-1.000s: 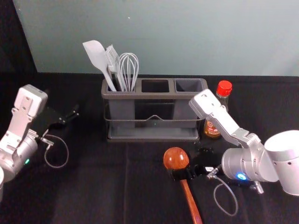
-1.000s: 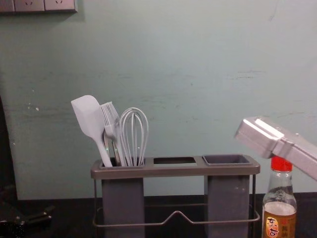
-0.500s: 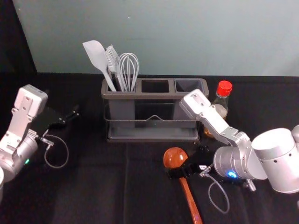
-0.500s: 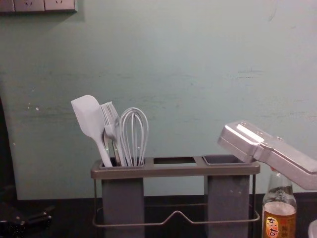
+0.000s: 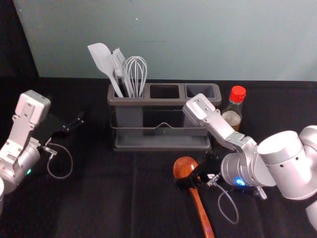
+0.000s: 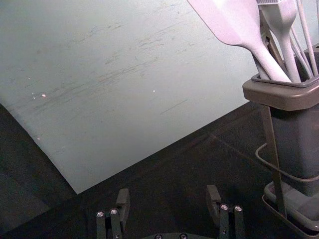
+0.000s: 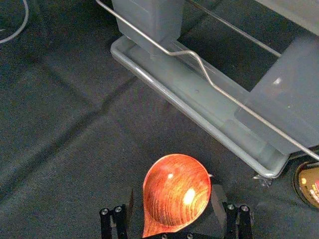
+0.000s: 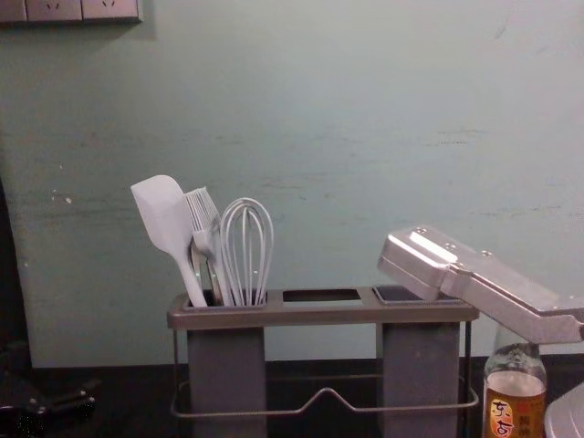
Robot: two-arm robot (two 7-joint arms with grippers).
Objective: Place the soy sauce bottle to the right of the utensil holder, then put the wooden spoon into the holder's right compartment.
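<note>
Since the earlier frame, the right arm (image 5: 247, 168) has slid left, its gripper (image 5: 193, 172) shifting a little with it, while the spoon (image 5: 185, 167) has stayed put.

Nearest is the spoon's handle (image 5: 203, 215), running over the black cloth (image 5: 99, 208) toward the near side. Its bowl lies farther off, hollow up, in front of the holder. The right gripper is spread, low over the spoon, with one finger on each side of the bowl (the nearer one crosses the top of the handle in the head view). It is not pinching the spoon.

Well off to the left, the left gripper (image 5: 74, 125) is parked in front and to the left of the holder, its fingers spread too, with cloth between them.

Farther back stands the holder (image 5: 161, 147), its three compartments side by side. In the left one lean a spatula (image 5: 101, 56), a brush (image 8: 203, 219) and a whisk (image 5: 136, 69). Just beside the holder, on the right, the soy sauce (image 5: 237, 94) stands upright, red cap up, partly behind the right arm. Farthest is the pale wall (image 5: 198, 44), with a switch panel (image 8: 68, 9) high on the left.
</note>
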